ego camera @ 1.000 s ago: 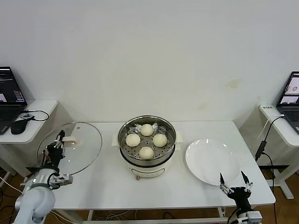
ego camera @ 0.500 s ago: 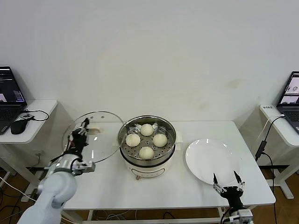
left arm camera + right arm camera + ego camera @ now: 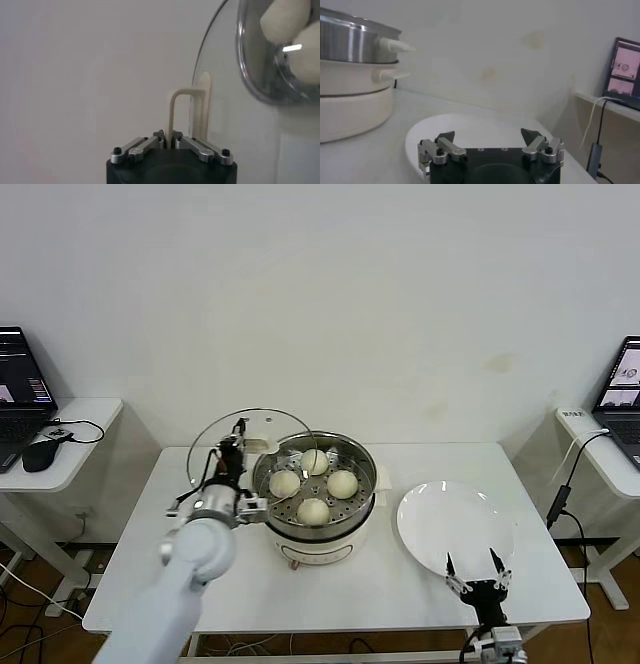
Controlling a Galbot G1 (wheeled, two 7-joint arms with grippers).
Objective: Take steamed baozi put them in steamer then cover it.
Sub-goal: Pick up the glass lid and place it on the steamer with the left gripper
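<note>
Now left end effector [image 3: 238, 452] pinching cover [image 3: 222, 446] by its handle [image 3: 189, 116], held tilted, overlapping steamer [image 3: 314, 484] left rim; steamer centre off toward right arm's side. Four baozi [image 3: 313, 510] inside. Right end effector [image 3: 478, 570] spread, idle near plate [image 3: 456, 529].

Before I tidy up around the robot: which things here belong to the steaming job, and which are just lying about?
In the job:
- steamed baozi, four in the steamer
- cover, held by its handle in the left gripper

Lying about:
- white plate, near the open right gripper
- laptops, mouse
</note>
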